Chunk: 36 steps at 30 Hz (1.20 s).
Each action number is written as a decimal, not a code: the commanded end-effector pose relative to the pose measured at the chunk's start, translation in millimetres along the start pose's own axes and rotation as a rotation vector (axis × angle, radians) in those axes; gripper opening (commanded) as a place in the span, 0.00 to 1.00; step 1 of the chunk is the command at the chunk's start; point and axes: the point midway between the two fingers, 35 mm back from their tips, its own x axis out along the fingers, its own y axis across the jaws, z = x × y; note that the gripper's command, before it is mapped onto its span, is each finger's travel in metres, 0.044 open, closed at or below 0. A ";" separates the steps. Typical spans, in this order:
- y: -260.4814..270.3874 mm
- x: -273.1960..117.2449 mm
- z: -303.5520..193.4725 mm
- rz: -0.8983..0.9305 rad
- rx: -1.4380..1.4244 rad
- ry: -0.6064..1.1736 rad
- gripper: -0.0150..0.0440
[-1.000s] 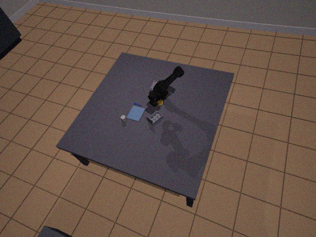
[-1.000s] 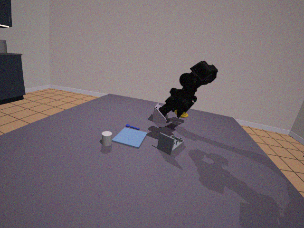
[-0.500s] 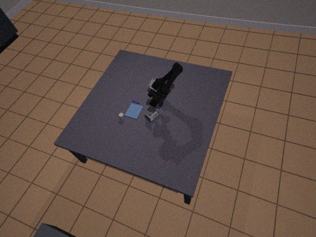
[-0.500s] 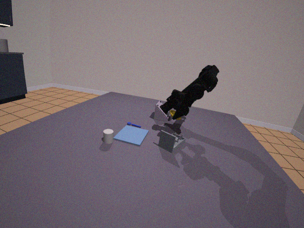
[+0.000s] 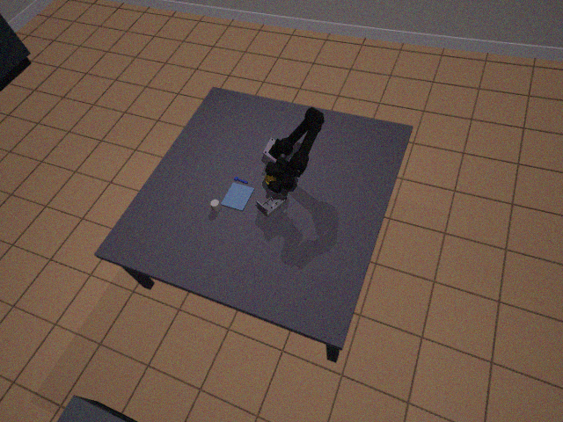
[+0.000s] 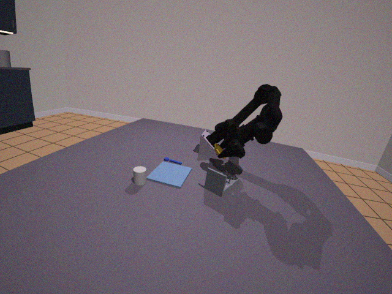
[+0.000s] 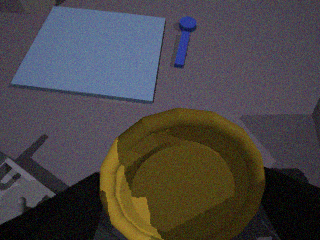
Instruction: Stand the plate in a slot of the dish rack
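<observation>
Now my 2 fingers are clamped on the yellow plate [image 5: 270, 180] [image 6: 218, 149] [image 7: 182, 187], raised above the worktop [image 5: 195, 254] [image 6: 110, 228] [image 7: 240, 75], and the rack [image 5: 271, 205] [image 6: 216, 181] [image 7: 25, 196] sits below and to one side of them, so I judge its slots are not yet lined up with the plate's edge.
</observation>
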 end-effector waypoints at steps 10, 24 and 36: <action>10.4 8.5 -2.9 0.159 -0.149 -0.242 0.25; 22.2 4.8 -13.4 0.375 -0.270 -0.458 0.25; 27.0 -6.8 -27.2 0.589 -0.332 -0.607 0.25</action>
